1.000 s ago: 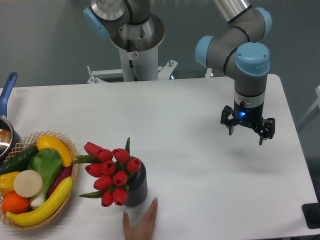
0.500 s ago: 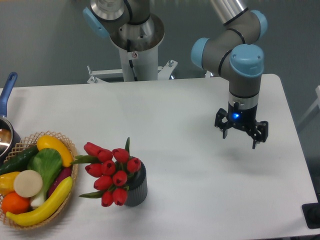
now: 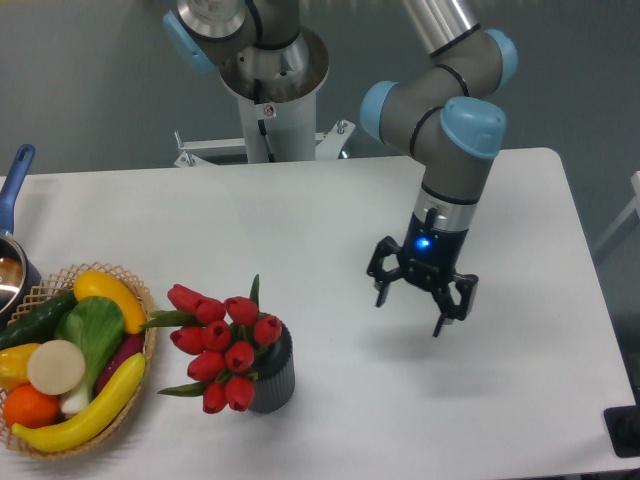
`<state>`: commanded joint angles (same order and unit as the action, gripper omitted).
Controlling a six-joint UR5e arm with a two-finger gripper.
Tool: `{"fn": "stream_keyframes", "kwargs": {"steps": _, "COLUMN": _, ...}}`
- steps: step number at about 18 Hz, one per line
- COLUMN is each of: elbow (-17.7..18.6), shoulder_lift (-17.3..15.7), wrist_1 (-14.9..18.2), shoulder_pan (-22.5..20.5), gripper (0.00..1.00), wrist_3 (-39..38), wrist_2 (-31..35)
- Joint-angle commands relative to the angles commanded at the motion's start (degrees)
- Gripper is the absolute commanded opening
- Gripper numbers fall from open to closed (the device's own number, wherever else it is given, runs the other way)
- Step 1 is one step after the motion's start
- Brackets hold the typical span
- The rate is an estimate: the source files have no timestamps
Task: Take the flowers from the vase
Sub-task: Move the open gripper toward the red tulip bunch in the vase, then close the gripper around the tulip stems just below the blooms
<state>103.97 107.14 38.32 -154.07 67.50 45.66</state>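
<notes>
Gripper [image 3: 421, 296] moved from right of frame toward centre and lower, now over mid-counter [image 3: 330, 220], closer to the flowers [image 3: 222, 344] but still well apart from them. Wrist tilted along with it, elbow joints swung left. Fingers spread as before. Human hand seen at bottom edge a second ago is gone.

Bare worktop [image 3: 330, 230] lies between the tool [image 3: 421, 297] and the flowers [image 3: 222, 345]; the basket [image 3: 148, 345] crowds their left side only.
</notes>
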Motion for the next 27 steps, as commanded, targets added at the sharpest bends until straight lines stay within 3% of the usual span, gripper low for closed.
{"fn": "stream_keyframes", "kwargs": {"steps": 2, "elbow": 0.44, "shoulder_lift": -0.09, "wrist_1": 0.09, "shoulder_pan": -0.18, "gripper": 1.0, "wrist_3": -0.79, "wrist_2": -7.92}}
{"fn": "stream_keyframes", "kwargs": {"steps": 4, "elbow": 0.88, "shoulder_lift": -0.26, "wrist_1": 0.09, "shoulder_pan": 0.35, "gripper": 1.0, "wrist_3": -1.15, "wrist_2": -10.32}}
{"fn": "stream_keyframes", "kwargs": {"steps": 10, "elbow": 0.88, "shoulder_lift": 0.0, "wrist_1": -0.09, "shoulder_pan": 5.88, "gripper": 1.0, "wrist_3": -1.06, "wrist_2": -11.03}}
{"fn": "stream_keyframes", "kwargs": {"steps": 22, "elbow": -3.25, "shoulder_lift": 4.83, "wrist_1": -0.26, "shoulder_pan": 10.63, "gripper": 1.0, "wrist_3": -0.88, "wrist_2": -11.12}}
{"fn": "stream_keyframes", "kwargs": {"steps": 23, "elbow": -3.34, "shoulder_lift": 4.83, "wrist_1": -0.26, "shoulder_pan": 10.63, "gripper": 0.97, "wrist_3": -0.97, "wrist_2": -11.12}}
{"fn": "stream_keyframes", "kwargs": {"steps": 24, "elbow": -3.34, "shoulder_lift": 4.83, "wrist_1": -0.26, "shoulder_pan": 10.89, "gripper": 0.83, "wrist_3": -1.06, "wrist_2": -11.12}}
{"fn": "stream_keyframes", "kwargs": {"steps": 27, "elbow": -3.43, "shoulder_lift": 4.92, "wrist_1": -0.26, "shoulder_pan": 10.9, "gripper": 0.21, "wrist_3": -0.97, "wrist_2": -11.03}}
